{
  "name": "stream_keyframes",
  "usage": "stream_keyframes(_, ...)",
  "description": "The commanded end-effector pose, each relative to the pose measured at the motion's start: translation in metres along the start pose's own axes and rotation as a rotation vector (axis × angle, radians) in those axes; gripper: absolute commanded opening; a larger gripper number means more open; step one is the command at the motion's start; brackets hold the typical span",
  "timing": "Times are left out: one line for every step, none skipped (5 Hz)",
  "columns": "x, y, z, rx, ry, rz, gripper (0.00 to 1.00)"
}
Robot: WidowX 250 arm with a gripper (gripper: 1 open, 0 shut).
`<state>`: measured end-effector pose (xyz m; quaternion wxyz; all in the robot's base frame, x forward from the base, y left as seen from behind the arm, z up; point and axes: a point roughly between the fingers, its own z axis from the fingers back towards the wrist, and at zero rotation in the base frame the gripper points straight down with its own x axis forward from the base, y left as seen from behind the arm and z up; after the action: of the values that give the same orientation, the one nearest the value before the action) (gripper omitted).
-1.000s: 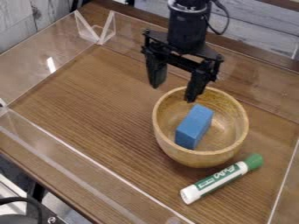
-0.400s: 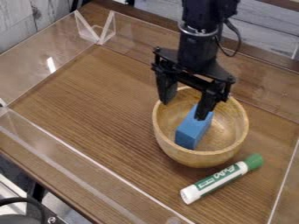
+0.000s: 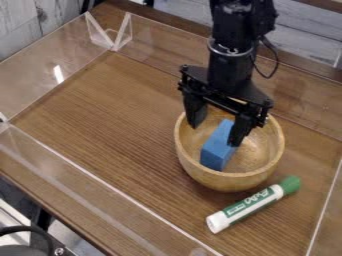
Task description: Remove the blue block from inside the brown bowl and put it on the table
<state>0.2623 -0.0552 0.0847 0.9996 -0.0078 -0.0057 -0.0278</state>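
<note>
A bright-blue block [image 3: 215, 149] lies inside the round light-brown wooden bowl [image 3: 230, 176] at the right of the wood-grain table [image 3: 107, 110]. My black gripper [image 3: 221, 122] hangs straight above the bowl, open, with its two fingers reaching down to either side of the block's upper end. The left finger [image 3: 195, 111] is at the bowl's far-left rim and the right finger [image 3: 243, 130] dips into the bowl just right of the block. Nothing is held. The block's top is partly hidden by the gripper.
A white marker with a green cap [image 3: 254, 203] lies on the table just in front of the bowl. Clear plastic walls [image 3: 54, 150] line the table's edges. A clear triangular stand [image 3: 107, 32] is at the back left.
The open gripper has moved right and down, from behind the bowl's rim to straddling the blue block. The block, bowl and marker have not moved.
</note>
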Motion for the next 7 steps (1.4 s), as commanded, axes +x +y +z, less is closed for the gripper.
stream_keyframes(0.004, -0.004, 0.002, -0.008, -0.049, -0.008, 1.00)
stream_keyframes(0.004, -0.006, -0.005, -0.010, -0.053, -0.004, 1.00)
stream_keyframes(0.005, -0.007, -0.012, -0.012, -0.059, 0.001, 1.00)
stream_keyframes(0.005, -0.008, -0.019, -0.014, -0.066, 0.006, 1.00)
stream_keyframes(0.006, -0.008, -0.025, -0.014, -0.072, 0.009, 1.00)
stream_keyframes(0.007, -0.007, -0.024, -0.016, -0.071, 0.008, 0.00)
stream_keyframes(0.008, -0.006, -0.017, -0.022, -0.069, 0.011, 0.00)
